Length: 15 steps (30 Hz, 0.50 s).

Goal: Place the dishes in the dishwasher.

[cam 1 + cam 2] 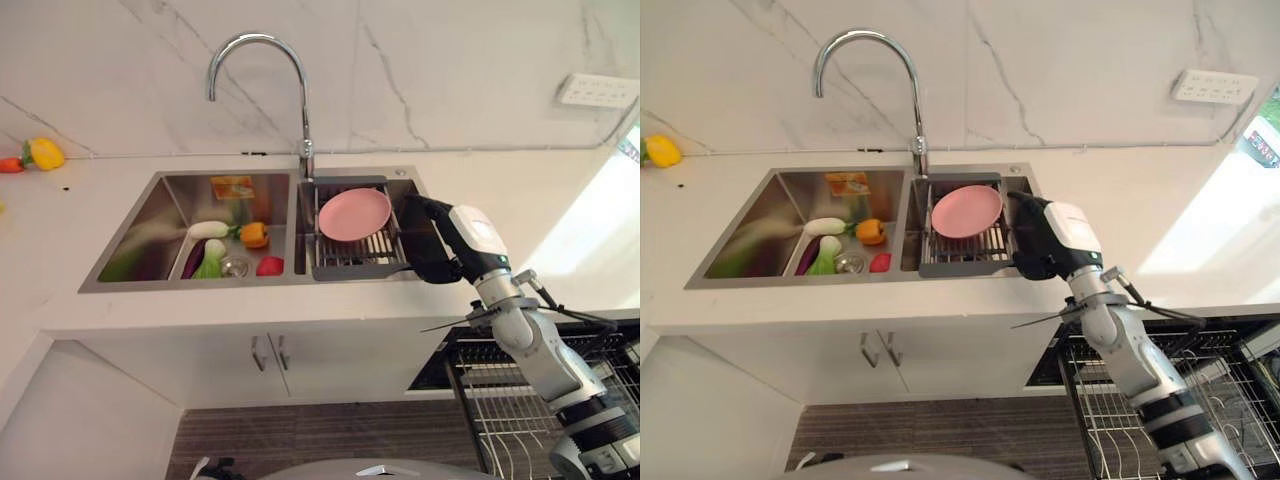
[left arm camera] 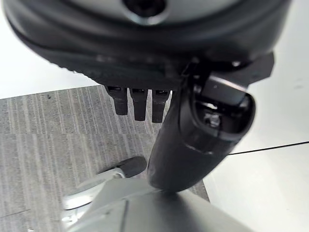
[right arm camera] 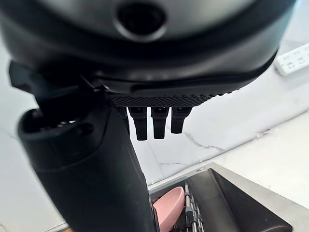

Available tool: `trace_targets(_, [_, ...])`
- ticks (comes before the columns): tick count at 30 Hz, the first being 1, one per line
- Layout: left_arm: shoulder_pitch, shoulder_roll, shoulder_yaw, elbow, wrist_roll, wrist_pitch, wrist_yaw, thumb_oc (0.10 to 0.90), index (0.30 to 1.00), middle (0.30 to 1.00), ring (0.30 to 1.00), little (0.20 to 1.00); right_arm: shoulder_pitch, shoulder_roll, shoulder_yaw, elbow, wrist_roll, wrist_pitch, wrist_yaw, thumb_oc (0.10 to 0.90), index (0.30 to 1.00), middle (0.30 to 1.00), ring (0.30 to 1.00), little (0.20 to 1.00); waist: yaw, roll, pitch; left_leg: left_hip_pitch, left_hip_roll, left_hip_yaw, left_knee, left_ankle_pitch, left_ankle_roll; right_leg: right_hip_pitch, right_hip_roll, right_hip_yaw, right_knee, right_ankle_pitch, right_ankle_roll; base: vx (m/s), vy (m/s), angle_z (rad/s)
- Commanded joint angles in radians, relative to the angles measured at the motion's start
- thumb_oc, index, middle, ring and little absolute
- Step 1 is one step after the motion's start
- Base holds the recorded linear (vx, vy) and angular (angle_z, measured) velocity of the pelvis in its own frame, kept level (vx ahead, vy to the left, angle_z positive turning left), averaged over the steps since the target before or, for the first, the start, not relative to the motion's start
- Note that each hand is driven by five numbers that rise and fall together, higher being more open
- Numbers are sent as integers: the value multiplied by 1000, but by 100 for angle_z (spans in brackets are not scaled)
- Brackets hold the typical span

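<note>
A round pink plate [image 1: 354, 214] lies tilted on a dark grey drying rack [image 1: 358, 262] set across the right basin of a stainless-steel double sink [image 1: 130, 240]. The plate leans toward the rack's rear edge and nothing is touching it.

The right hand [image 1: 432, 240] sits just beside the rack's right end, above the sink's right rim, apart from the plate. In the right wrist view its fingers [image 3: 153, 122] extend straight in a row with nothing between them and the thumb [image 3: 91, 179]; the hand is relaxed and empty. The same view shows the plate's pink edge [image 3: 170, 209] past the thumb.

The left hand [image 2: 159, 67] points at a grey striped floor [image 2: 43, 145]. Its fingers [image 2: 139, 103] are straight and it holds nothing.

The left basin contains a white-and-green vegetable [image 1: 210, 254], a purple eggplant [image 1: 193, 259], an orange pepper [image 1: 254, 235] and a red item [image 1: 270, 266], grouped around the drain. A curved chrome tap [image 1: 262, 80] rises behind the divider between the basins. A yellow pepper [image 1: 45, 153] lies on the white counter [image 1: 500, 190] at far left, well apart from the sink.

The wire dishwasher rack [image 1: 520, 400] stands pulled out below the counter at lower right, beneath the right arm. A white wall socket [image 1: 598, 90] is mounted on the marble backsplash.
</note>
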Motion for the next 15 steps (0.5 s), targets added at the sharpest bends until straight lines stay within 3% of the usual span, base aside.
trace_targets(1, [-23, 21, -59, 68, 29, -4, -15, 800, 900, 900, 900, 900, -208, -62, 25, 4, 5, -38, -31, 800, 900, 900, 900, 900, 27, -17, -7, -6, 26, 47, 10, -40, 13, 31, -67, 50, 54, -136, 40, 1, -21, 7])
trace_targets(15, [-5, 40, -118, 66, 6, -29, -20, 800, 900, 900, 900, 900, -524, -118, 310, 316, -27, -25, -11, 800, 900, 900, 900, 900, 76, -15, 1, -39, 30, 7, 10, -25, 0, 43, -60, 0, 43, -138, 36, 18, -12, 9])
